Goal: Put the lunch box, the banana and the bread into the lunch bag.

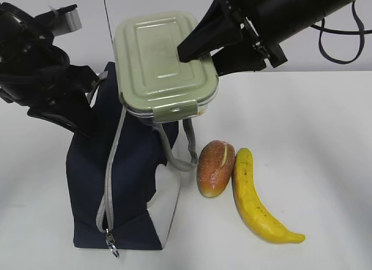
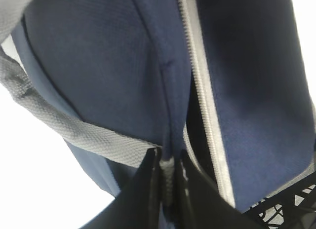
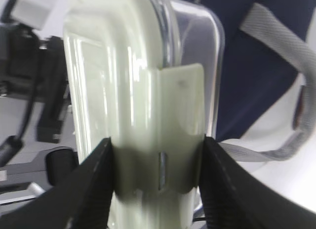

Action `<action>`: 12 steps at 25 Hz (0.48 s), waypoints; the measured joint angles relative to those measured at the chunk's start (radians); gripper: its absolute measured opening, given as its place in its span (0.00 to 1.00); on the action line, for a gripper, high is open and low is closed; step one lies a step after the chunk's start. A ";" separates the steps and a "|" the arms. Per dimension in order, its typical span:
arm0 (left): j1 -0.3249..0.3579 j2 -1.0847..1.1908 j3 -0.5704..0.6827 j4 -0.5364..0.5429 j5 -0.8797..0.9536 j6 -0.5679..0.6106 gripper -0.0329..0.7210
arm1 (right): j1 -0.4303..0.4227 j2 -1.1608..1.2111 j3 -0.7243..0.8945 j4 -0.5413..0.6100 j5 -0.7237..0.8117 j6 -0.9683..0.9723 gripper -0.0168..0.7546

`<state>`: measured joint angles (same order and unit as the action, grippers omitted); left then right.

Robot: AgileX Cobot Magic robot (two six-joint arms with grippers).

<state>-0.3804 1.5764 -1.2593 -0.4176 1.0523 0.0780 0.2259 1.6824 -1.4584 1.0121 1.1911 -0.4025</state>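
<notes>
Right gripper (image 3: 158,179) clamped across rigid, slick lunch box (image 1: 163,60) at lid clasp, held over lunch bag (image 1: 125,183) mouth; left gripper (image 2: 168,189) pinched shut on floppy bag rim; bread (image 1: 215,168), banana (image 1: 258,200) on table (image 1: 325,165) beside bag.

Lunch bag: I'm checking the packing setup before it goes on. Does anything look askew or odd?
Nothing damaged or spilled. The lunch bag stands upright; the lunch box hangs tilted over its mouth in the right pincer. Bread and banana lie beside it.
</notes>
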 joint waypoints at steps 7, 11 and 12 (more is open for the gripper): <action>0.000 0.000 0.000 -0.018 0.000 0.001 0.07 | 0.000 0.000 0.000 -0.024 -0.125 0.019 0.50; 0.000 0.000 0.000 -0.025 0.000 0.001 0.07 | 0.000 0.000 0.000 0.017 -0.168 0.022 0.50; 0.000 0.000 0.000 -0.026 0.000 0.001 0.07 | 0.000 0.000 0.000 0.029 -0.177 0.022 0.50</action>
<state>-0.3804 1.5764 -1.2593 -0.4441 1.0523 0.0787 0.2259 1.6824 -1.4584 1.0410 1.0144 -0.3803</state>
